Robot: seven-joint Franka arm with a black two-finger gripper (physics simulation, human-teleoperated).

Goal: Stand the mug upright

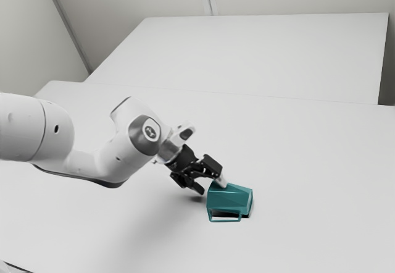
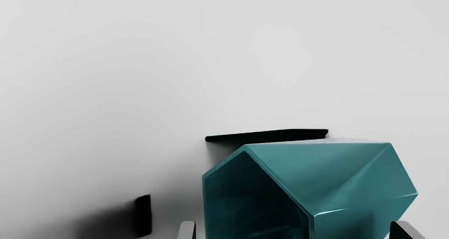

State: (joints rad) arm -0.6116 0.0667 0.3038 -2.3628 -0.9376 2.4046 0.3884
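Observation:
The teal faceted mug point(image 1: 229, 199) lies on its side on the table, its handle toward the exterior view's bottom edge. Beside it, at the end nearer the arm, is my gripper point(image 1: 211, 185), with its fingers spread and one fingertip over the mug's upper edge. In the wrist view the dark open mouth of the mug point(image 2: 256, 197) faces partly toward the camera. My gripper point(image 2: 293, 230) is open there, the mug's body lying between its two separated fingertips. Whether either finger touches the mug cannot be told.
The mug lies on a wide white table point(image 1: 296, 155). Behind it is another pale surface point(image 1: 247, 50), with light walls beyond. Dark shadows lie on the table beside the mug and near one fingertip.

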